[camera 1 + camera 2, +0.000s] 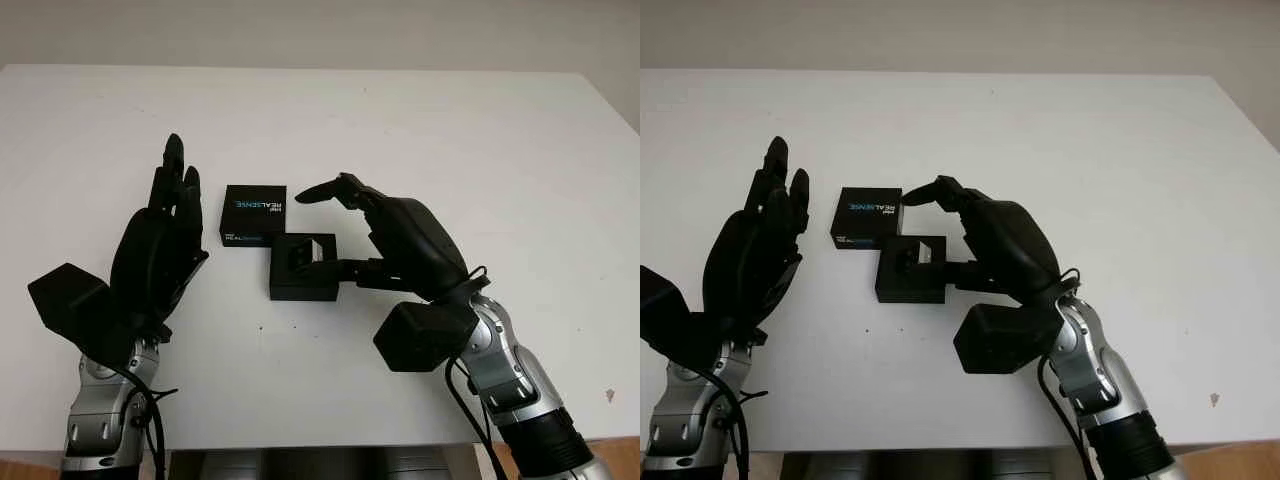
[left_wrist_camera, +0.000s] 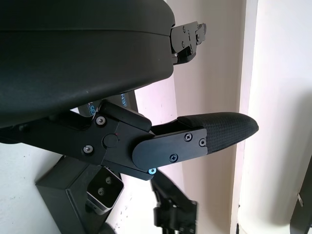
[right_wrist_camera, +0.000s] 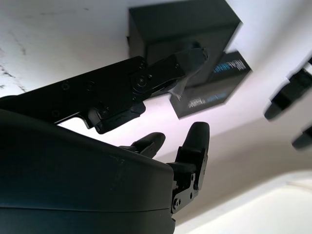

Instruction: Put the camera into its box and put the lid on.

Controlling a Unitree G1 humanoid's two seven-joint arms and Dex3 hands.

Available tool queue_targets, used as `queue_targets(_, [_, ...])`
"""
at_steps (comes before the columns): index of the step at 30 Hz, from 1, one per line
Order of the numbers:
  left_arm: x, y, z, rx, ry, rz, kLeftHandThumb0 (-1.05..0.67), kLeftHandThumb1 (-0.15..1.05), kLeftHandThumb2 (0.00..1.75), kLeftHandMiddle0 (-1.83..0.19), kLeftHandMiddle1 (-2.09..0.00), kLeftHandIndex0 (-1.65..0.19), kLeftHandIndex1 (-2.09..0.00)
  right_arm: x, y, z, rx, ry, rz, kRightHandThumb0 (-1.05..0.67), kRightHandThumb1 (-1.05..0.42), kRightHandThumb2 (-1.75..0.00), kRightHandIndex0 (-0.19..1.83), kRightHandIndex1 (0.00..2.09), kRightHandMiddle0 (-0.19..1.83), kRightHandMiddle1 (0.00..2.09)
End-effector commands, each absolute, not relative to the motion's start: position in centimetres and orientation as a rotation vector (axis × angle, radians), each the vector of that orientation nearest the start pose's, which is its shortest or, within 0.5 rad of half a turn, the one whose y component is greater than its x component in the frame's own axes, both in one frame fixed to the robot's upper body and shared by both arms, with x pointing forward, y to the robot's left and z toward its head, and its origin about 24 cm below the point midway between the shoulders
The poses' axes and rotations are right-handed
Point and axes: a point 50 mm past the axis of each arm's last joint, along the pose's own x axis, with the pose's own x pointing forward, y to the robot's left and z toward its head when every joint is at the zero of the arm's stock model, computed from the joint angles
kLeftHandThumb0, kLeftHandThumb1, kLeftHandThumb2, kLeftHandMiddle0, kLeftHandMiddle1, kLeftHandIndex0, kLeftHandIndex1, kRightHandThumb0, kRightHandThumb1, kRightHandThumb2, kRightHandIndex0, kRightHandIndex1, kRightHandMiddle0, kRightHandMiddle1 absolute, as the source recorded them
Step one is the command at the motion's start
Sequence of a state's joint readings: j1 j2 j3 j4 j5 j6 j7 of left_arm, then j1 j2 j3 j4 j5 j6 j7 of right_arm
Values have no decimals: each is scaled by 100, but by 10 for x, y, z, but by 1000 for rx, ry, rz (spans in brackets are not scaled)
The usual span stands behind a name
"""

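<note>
On the white table (image 1: 420, 130), near its middle, an open black box (image 1: 303, 268) is seen with the silver camera (image 1: 318, 250) sitting inside it. Just behind and to the left, touching the box's corner, the lid (image 1: 254, 214) is laid flat, and "REALSENSE" can be read on its top in white and blue, with smaller print on its front edge. The right hand (image 1: 395, 235) is held at the box's right side, fingers half curled, one lower finger reaching over the rim to the camera; nothing is gripped. The left hand (image 1: 160, 245) is raised open, left of the lid. From the left wrist, the camera's lens openings (image 2: 104, 189) are shown; from the right wrist, the lid's lettering (image 3: 219, 73) is caught beyond the box.
</note>
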State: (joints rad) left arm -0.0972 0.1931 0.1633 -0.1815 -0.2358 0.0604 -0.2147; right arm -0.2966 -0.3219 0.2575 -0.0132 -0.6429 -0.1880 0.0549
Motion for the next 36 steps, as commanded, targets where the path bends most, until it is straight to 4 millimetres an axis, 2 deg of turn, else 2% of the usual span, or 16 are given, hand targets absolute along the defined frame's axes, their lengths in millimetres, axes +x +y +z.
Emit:
queue_targets(1, [263, 201, 117, -6, -260, -125, -84, 105, 63, 19, 0, 19, 0, 287, -110, 119, -1019, -502, 344, -63, -93, -5, 35, 31, 21, 97])
queue_targets(6, [263, 200, 117, -6, -259, -120, -83, 105, 63, 19, 0, 19, 0, 289, -105, 113, -1052, -481, 340, -65, -95, -6, 31, 29, 22, 94])
queue_targets(19, [262, 200, 114, -1, -257, -131, -83, 105, 64, 19, 0, 19, 0, 296, -102, 107, -1061, -475, 300, -63, -97, -6, 31, 30, 22, 106])
queue_targets(36, [263, 199, 114, -4, -260, -119, -83, 105, 64, 19, 0, 19, 0, 296, -105, 109, -1067, -465, 275, -58, -96, -5, 31, 35, 27, 111])
